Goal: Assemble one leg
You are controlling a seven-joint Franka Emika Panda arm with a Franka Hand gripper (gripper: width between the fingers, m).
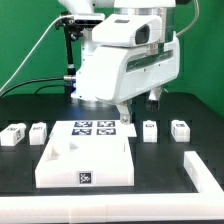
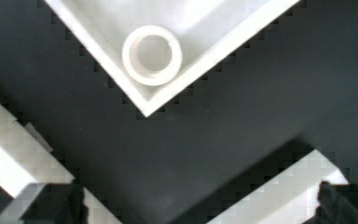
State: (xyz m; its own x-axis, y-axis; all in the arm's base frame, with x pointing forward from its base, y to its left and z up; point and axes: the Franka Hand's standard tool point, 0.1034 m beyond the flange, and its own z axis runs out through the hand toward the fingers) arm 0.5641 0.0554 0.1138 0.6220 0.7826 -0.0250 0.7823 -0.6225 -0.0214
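Right now I am seeing four small white legs sitting on the black table (image 1: 20, 175), and none of them is being held. The first leg (image 1: 38, 130) is sitting near the far corner of the big white panel (image 1: 85, 160), on the exterior view's left. The second leg (image 1: 12, 134) is sitting further out on that same side. On the exterior view's right of the panel, the third leg (image 1: 150, 130) is sitting near the other far corner. The fourth leg (image 1: 180, 128) is sitting just beyond it.

The gripper (image 1: 138, 110) is hanging off the panel's near corner, on the exterior view's right. In the wrist view its two dark fingers (image 2: 43, 205) are standing wide apart with nothing between them. That view is also showing one panel corner with a round socket (image 2: 151, 55).

The marker board (image 1: 95, 128) is lying just behind the panel. A long white bar (image 1: 205, 172) is lying off to the panel's side, on the exterior view's right.
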